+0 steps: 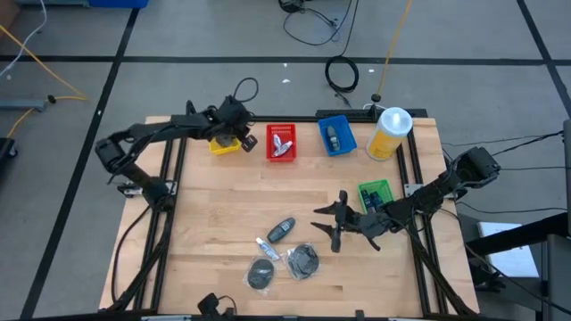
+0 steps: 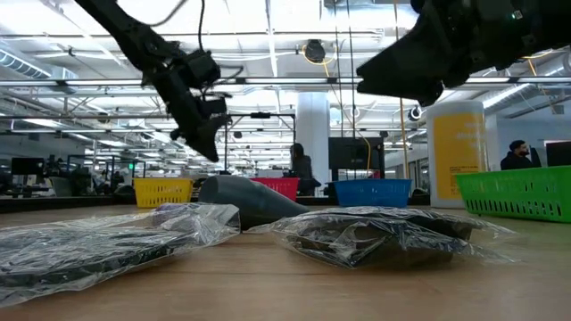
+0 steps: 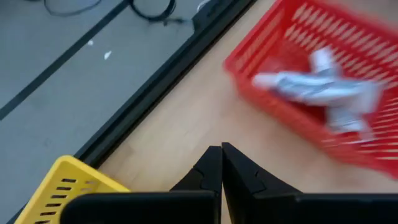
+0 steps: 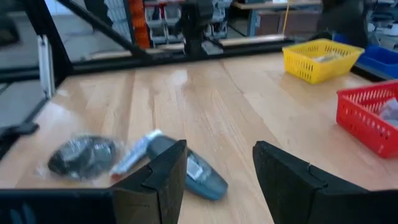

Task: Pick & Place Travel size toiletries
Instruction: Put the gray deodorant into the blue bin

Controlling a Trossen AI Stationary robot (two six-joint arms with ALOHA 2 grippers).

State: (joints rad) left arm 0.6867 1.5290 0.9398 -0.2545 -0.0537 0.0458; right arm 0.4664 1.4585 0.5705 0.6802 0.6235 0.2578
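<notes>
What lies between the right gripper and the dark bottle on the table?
Only bare wood, in the high view: the right gripper, fingers open, sits apart from the dark bottle.

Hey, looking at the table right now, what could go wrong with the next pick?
1. The grey bottle and white tube lie touching, so the open right pincer might drag both or nudge one away.
2. The two bagged items sit in loose, crinkly plastic that may slip from the grip.
3. The shut left pincer hangs between the yellow basket and red basket, and could bump one.
</notes>
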